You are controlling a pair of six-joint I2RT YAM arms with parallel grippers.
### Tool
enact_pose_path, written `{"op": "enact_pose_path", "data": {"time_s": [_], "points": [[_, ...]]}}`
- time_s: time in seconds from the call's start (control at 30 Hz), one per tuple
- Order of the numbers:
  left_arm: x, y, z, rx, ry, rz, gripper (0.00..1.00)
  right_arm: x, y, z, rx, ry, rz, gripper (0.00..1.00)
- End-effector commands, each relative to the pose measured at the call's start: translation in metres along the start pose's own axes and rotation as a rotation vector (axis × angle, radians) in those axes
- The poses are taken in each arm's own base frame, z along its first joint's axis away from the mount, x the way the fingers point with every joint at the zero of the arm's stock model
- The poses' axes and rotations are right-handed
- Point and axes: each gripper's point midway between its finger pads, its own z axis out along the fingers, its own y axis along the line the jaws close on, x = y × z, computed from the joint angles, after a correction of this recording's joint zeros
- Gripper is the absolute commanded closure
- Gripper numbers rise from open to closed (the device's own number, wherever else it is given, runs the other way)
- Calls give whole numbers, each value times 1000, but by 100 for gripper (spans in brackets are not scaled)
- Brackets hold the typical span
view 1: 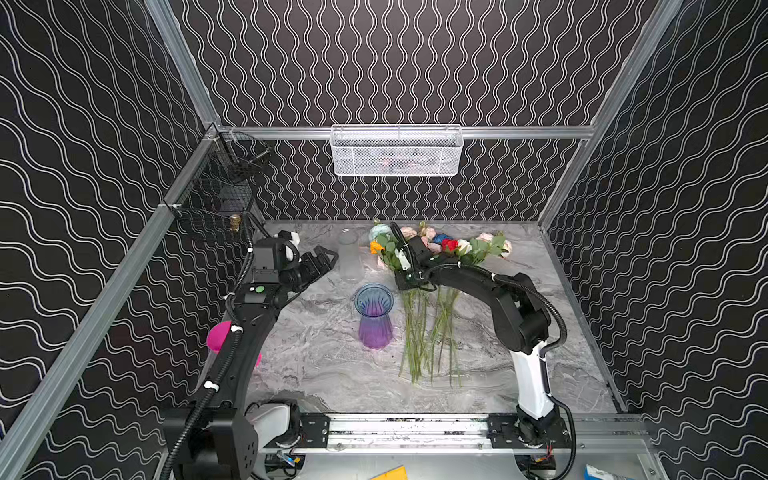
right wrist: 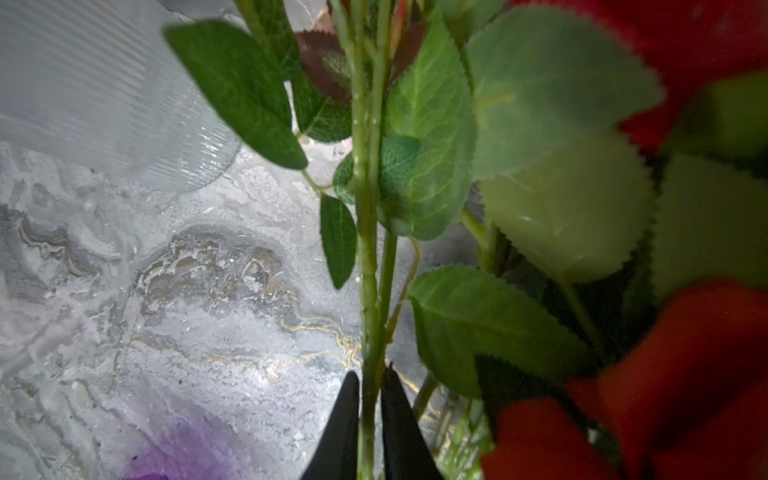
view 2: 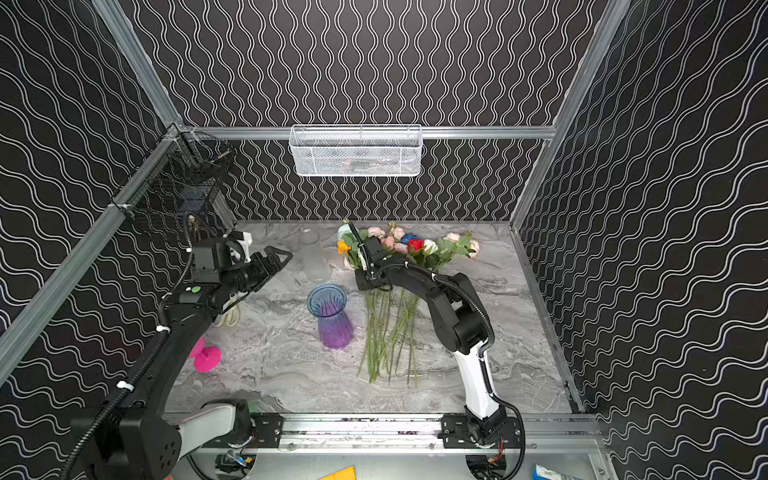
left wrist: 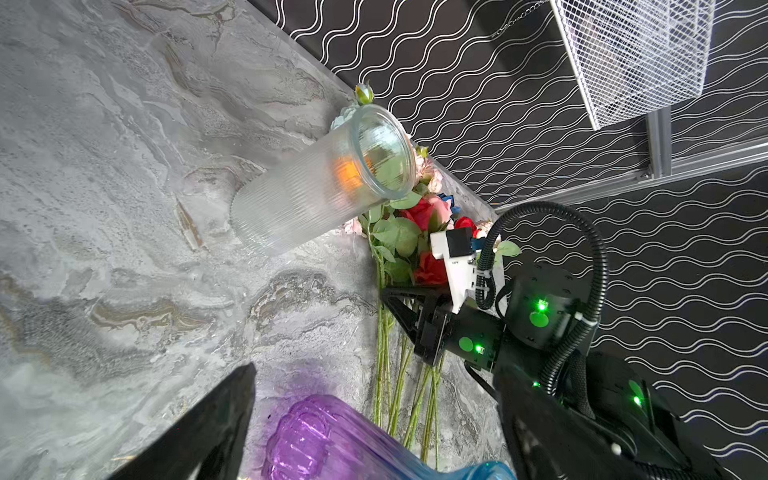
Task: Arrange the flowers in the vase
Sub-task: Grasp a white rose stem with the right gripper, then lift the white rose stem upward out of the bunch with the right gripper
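The flowers (view 1: pixel 440 245) (view 2: pixel 415 245) lie in a bunch on the marble table, heads towards the back wall and green stems (view 1: pixel 419 332) fanned towards the front. My right gripper (view 1: pixel 404 282) (view 2: pixel 365 282) (right wrist: pixel 370 374) sits low over the left side of the bunch, shut on one green stem (right wrist: pixel 368 249) just below its leaves. A blue and purple vase (view 1: pixel 374 316) (view 2: pixel 330 316) (left wrist: pixel 332 436) stands upright and empty left of the stems. Behind it is a clear ribbed vase (view 1: pixel 350 257) (view 2: pixel 315 257) (left wrist: pixel 316 187), also empty. My left gripper (view 1: pixel 327 257) (view 2: pixel 280 257) (left wrist: pixel 374 370) hangs open left of the clear vase, holding nothing.
A white mesh basket (view 1: pixel 397 151) hangs on the back wall and a black wire basket (view 1: pixel 220 187) on the left wall. A pink object (view 2: pixel 205 357) lies at the table's left, partly under my left arm. The arm rail (view 1: pixel 415 428) runs along the front edge.
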Motion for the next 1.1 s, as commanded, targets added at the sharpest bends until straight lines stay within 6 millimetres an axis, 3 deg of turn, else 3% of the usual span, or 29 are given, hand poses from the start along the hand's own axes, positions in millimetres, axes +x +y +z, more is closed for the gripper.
{"op": "enact_pose_path", "data": {"time_s": [0.0, 0.13, 0.3, 0.4, 0.43, 0.6, 0.83, 1.07], "points": [[-4, -4, 1, 22, -12, 2, 7, -1, -2, -4, 17, 9, -7, 94], [-4, -6, 0, 28, -9, 5, 7, -10, -1, -19, 15, -59, -3, 100], [-4, -4, 0, 23, -12, 5, 7, -25, 4, -51, 1, -144, 8, 100], [-5, -7, 0, 41, -17, 10, 7, -39, 10, -80, -21, -230, 18, 100], [-5, -7, 0, 45, -18, 13, 7, -49, 14, -101, -35, -291, 22, 100], [-4, -41, -6, 239, -22, 60, 10, -63, 25, -159, -50, -476, -2, 100], [-6, -43, -10, 245, -47, 68, 9, -79, 17, -235, 29, -713, -9, 100], [-6, -41, -9, 244, -44, 58, 10, -82, 39, -308, -92, -923, -4, 100]]}}
